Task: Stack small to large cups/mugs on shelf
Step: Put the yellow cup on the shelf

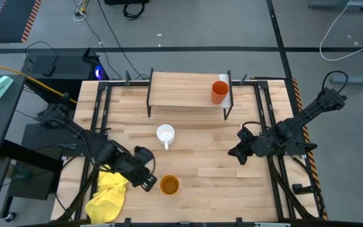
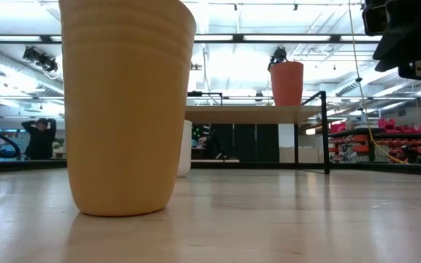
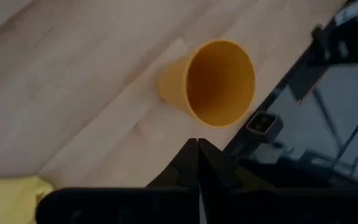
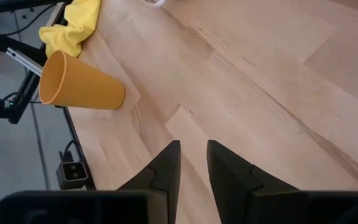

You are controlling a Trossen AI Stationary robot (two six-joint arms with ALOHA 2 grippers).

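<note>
Left tool (image 1: 149,183) clenched empty between yellow cloth (image 1: 108,192) and yellow-orange cup (image 1: 169,185); right tool (image 1: 237,154) released, holding nothing.

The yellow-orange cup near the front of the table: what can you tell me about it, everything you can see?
The yellow-orange cup is a plain, handleless tumbler, smooth and plastic-looking, with faint ridges below its rim. It tapers from a wide mouth to a narrower base. It stands upright and empty on the wooden tabletop, near the front edge. Nothing grips it: the left gripper sits shut just beside it, and a yellow cloth lies farther to that side, apart from it.
</note>
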